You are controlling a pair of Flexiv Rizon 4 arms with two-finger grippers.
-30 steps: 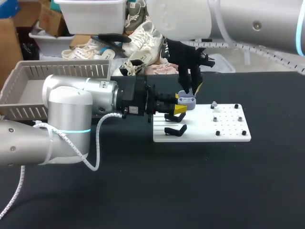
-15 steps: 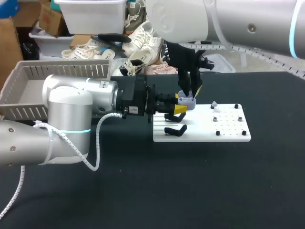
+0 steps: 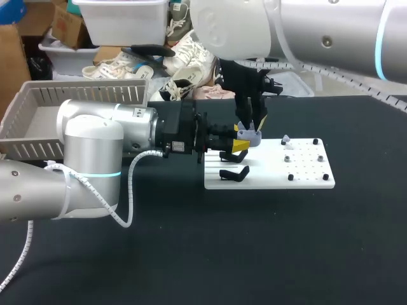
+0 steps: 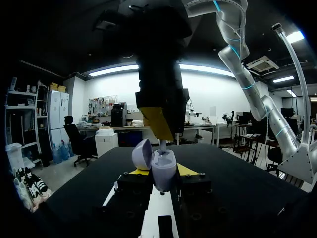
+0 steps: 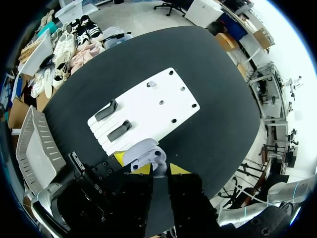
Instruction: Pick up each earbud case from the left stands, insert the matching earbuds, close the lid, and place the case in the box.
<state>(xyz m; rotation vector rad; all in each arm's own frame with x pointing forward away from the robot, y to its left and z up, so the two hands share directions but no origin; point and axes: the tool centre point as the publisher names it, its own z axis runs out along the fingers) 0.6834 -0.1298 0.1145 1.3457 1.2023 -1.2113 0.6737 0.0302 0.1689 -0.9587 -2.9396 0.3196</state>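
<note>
Head view, left to right. Grey slatted box (image 3: 38, 121) sits at the far left of the dark tabletop (image 3: 191, 254), well apart from the work.

Left arm (image 3: 95, 143) lies level across the tabletop toward the middle. Left fingers (image 3: 239, 145) are clamped on the lavender earbud case (image 3: 251, 137) from both sides, holding it over the left end of the white board (image 3: 305, 181).

Left wrist view: the yellow tips press each flank of the case body. The lid (image 4: 142, 153) is open and tipped off to one side.

Right arm (image 3: 331, 32) comes in from the upper right. Right fingers (image 3: 252, 124) point down, directly above the case.

Left wrist view again: a small white earbud (image 4: 162, 145) hangs from the right fingers' tips, its lower end at the mouth of the case.

Right wrist view: the right fingers stand close together with only a narrow gap, pinching that earbud. The case is right beneath them.

On the board: near stand (image 3: 234, 173) and far stand (image 3: 230, 156), both black, sit on its left part, with the far one just beside the left fingers. A second pale earbud piece (image 3: 285, 138) stands near the board's far edge. Small black pegs (image 3: 290, 177) are scattered over the right part.
</note>
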